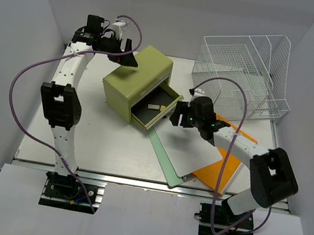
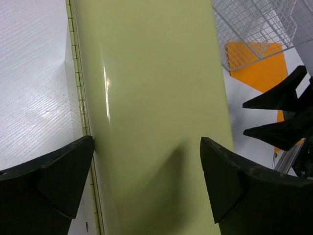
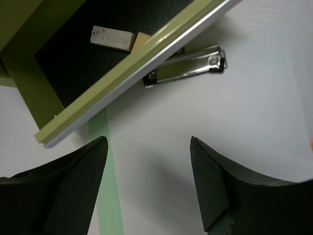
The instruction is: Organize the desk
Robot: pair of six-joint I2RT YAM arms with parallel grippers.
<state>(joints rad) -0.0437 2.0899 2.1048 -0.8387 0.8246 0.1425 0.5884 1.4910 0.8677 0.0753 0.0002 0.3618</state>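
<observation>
White worktop (image 1: 110, 146) lies under both arms. Left gripper (image 2: 146, 166), jaws wide, above the green drawer box (image 1: 136, 81). Right gripper (image 3: 146, 152), jaws wide; only its wrist view shows a metal clip (image 3: 188, 63) beneath the open drawer (image 3: 132, 78).

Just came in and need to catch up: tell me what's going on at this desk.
Both arms are at the olive-green drawer box, which sits on the desk with its drawer pulled out. The left gripper hangs open over the box's top. The right gripper is open just in front of the drawer, above a clipboard with white paper. A small white block lies in the drawer; nothing is gripped.
</observation>
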